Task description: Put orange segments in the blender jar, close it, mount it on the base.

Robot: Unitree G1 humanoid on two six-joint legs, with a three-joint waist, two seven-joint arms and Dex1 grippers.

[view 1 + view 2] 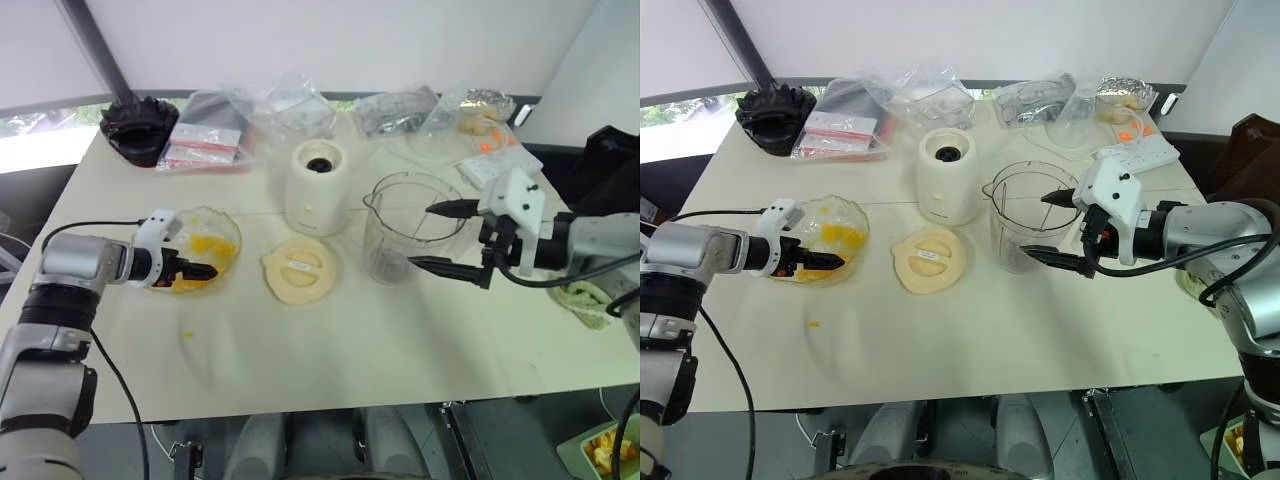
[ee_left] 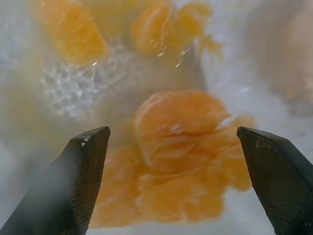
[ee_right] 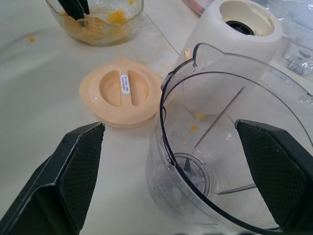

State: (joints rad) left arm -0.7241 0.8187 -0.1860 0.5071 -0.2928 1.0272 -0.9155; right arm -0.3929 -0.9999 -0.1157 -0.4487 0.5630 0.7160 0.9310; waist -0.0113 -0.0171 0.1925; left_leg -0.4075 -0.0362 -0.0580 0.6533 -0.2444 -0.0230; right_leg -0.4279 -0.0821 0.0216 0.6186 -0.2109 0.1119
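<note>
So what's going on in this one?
The left gripper is down in the bowl, fingers open around the orange segments, none gripped yet. The right gripper hangs open at the jar, one finger above the rim, one outside the wall. The jar stands on the table beside the base, nearly empty, with the lid lying in front.
</note>
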